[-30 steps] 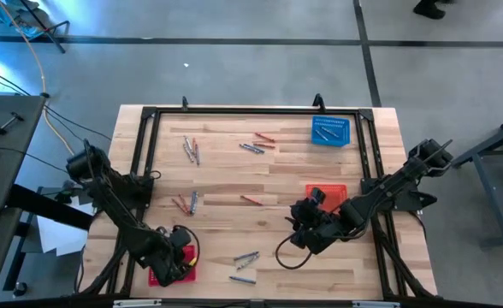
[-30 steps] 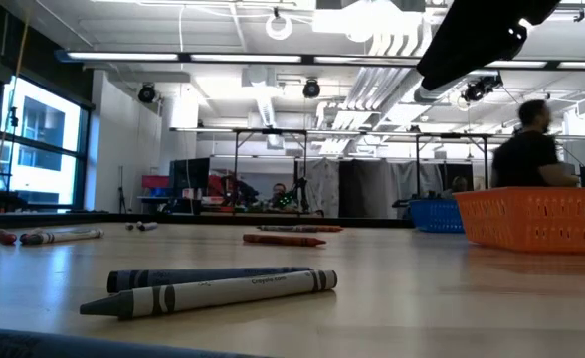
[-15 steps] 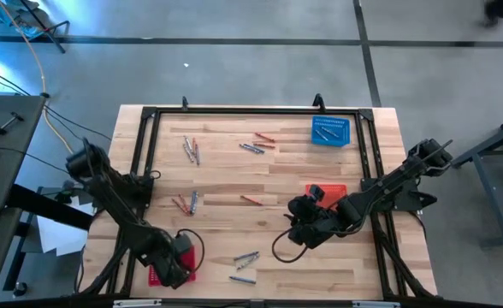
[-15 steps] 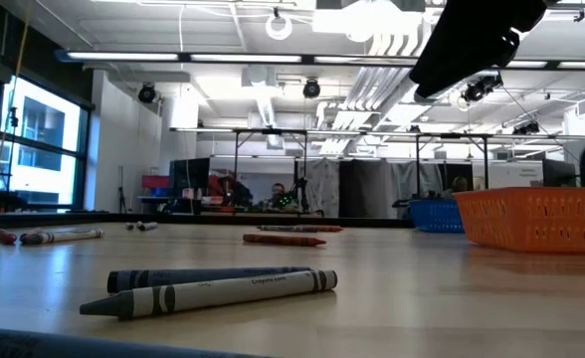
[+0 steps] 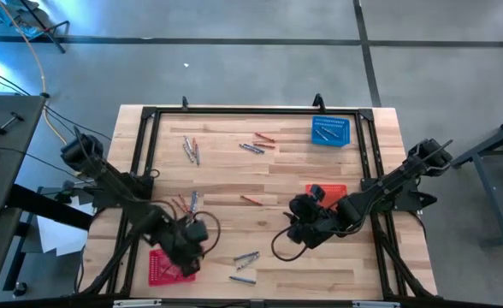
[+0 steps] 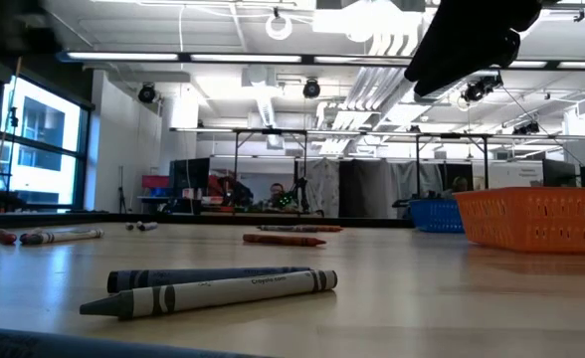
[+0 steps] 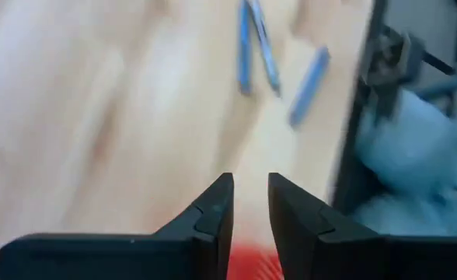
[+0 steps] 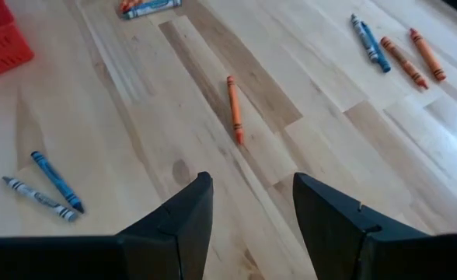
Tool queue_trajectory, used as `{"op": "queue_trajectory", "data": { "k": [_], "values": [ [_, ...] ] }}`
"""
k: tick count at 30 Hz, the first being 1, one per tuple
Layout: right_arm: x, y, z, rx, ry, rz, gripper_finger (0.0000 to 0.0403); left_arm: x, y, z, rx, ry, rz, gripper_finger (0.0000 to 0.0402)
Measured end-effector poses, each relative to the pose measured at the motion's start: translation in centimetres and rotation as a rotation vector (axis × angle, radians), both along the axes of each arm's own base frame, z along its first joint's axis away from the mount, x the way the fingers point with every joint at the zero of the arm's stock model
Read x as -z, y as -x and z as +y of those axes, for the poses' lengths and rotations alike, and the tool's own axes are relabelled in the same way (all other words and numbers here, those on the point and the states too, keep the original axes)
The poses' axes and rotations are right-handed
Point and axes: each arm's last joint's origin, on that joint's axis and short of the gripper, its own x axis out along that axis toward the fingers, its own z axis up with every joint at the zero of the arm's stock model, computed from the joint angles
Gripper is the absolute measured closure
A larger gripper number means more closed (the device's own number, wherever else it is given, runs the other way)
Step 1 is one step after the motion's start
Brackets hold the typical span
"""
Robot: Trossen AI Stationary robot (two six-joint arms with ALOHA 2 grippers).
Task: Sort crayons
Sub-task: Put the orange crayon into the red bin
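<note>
Thin crayons lie flat and scattered on the wooden table (image 5: 260, 175): a few near the far left (image 5: 190, 150), a group at the far middle (image 5: 256, 141), some at left centre (image 5: 187, 203), one red crayon (image 5: 251, 199) and grey-blue ones near the front (image 5: 245, 258). My left gripper (image 5: 193, 242) hovers at the far right corner of the near-left red basket (image 5: 168, 267), its fingers slightly apart and empty (image 7: 250, 204). My right gripper (image 5: 298, 227) hovers open and empty above the table (image 8: 248, 206), with an orange crayon (image 8: 234, 109) ahead of it.
A blue basket (image 5: 330, 130) holding a few crayons stands at the far right. A second red basket (image 5: 327, 195) stands beside my right arm. A black frame (image 5: 149, 145) runs round the table. In the low view two grey-blue crayons (image 6: 213, 286) lie close to the camera.
My left gripper has moved from above the near-left red basket to the right and a little toward the table's far edge, and now stands at the basket's far right corner. The crayons and baskets have stayed in place.
</note>
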Motion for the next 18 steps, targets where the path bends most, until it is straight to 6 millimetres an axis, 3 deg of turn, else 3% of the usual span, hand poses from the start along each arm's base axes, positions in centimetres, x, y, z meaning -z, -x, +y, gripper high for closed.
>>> {"op": "queue_trajectory", "data": {
  "k": [7,11,18],
  "values": [
    [0.5,-0.7,-0.7,0.049,0.013,-0.006,0.0231,0.1,-2.5,3.3,0.046,-0.278,-0.100,0.0330],
    [2.5,-2.5,-1.4,0.098,0.028,0.019,0.0231,0.0,-3.6,4.9,0.034,-0.422,-0.139,0.0330],
    [6.8,-6.5,-3.2,0.134,-0.016,0.035,0.0231,0.0,-4.1,6.5,0.072,-0.478,-0.105,0.0330]
  ]
}}
